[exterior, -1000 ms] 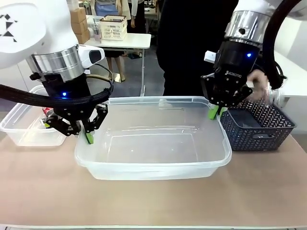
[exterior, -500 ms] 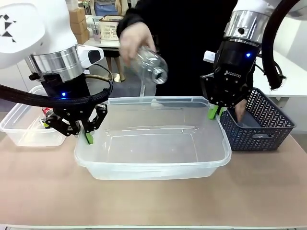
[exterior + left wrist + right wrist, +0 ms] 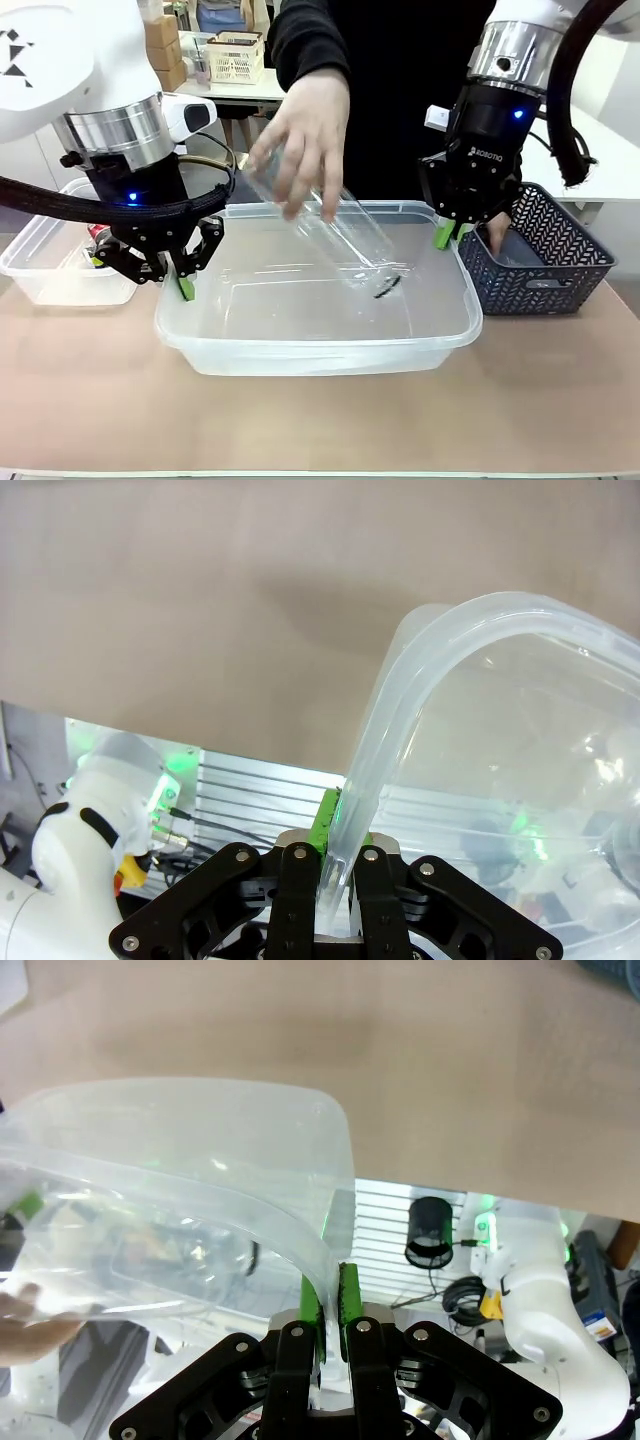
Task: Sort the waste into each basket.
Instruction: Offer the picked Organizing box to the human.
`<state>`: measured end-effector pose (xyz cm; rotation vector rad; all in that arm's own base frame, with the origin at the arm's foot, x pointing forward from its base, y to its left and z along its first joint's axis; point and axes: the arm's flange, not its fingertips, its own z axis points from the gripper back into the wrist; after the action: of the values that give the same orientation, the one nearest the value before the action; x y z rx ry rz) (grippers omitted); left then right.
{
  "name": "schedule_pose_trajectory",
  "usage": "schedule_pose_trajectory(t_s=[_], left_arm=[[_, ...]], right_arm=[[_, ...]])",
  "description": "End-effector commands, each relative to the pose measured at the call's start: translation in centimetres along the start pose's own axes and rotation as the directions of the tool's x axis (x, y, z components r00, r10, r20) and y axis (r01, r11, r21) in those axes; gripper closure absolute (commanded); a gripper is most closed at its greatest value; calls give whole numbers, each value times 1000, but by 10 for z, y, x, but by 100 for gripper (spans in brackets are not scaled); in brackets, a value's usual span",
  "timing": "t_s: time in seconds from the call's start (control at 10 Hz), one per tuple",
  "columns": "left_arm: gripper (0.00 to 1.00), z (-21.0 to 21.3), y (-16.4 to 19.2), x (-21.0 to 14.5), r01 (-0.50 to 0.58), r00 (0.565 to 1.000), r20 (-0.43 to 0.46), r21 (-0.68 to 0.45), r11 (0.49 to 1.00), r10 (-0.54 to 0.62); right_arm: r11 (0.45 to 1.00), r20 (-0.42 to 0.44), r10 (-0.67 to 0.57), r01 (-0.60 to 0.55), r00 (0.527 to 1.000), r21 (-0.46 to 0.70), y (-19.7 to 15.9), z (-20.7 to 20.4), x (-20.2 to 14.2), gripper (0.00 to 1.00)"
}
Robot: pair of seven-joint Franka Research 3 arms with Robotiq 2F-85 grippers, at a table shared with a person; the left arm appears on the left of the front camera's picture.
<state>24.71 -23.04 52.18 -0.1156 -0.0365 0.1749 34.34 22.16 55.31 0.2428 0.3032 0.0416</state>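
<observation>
Left gripper [image 3: 186, 287] is pinched narrow on the near-left corner rim of the large shallow clear tub [image 3: 320, 357]; the left wrist view shows the rim clamped between the green pads. Right gripper [image 3: 447, 236] is likewise closed on the tub's far-right corner rim, as the right wrist view confirms. 1 person's hand [image 3: 305, 135] grips a clear plastic bottle [image 3: 345, 240], tilted with its low end down inside the large tub. The other hand [image 3: 497, 230] is just behind the right gripper, at the dark lattice basket [image 3: 560, 270]. The small clear tub [image 3: 40, 270] on the table [image 3: 320, 420] at far left holds something red [image 3: 98, 236], too hidden to identify.
</observation>
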Motion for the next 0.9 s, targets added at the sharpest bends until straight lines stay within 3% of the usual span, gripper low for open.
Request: schedule_pose_trajectory(t_s=[0.0, 0.8], left_arm=[[95, 1, 0, 1, -33, 999, 1, -13, 999, 33], [95, 1, 0, 1, -33, 999, 1, -13, 999, 33]], right_arm=[[1000, -6, 16, -16, 1000, 4, 1, 3, -5, 91], [1000, -6, 16, -16, 1000, 4, 1, 3, -5, 91]])
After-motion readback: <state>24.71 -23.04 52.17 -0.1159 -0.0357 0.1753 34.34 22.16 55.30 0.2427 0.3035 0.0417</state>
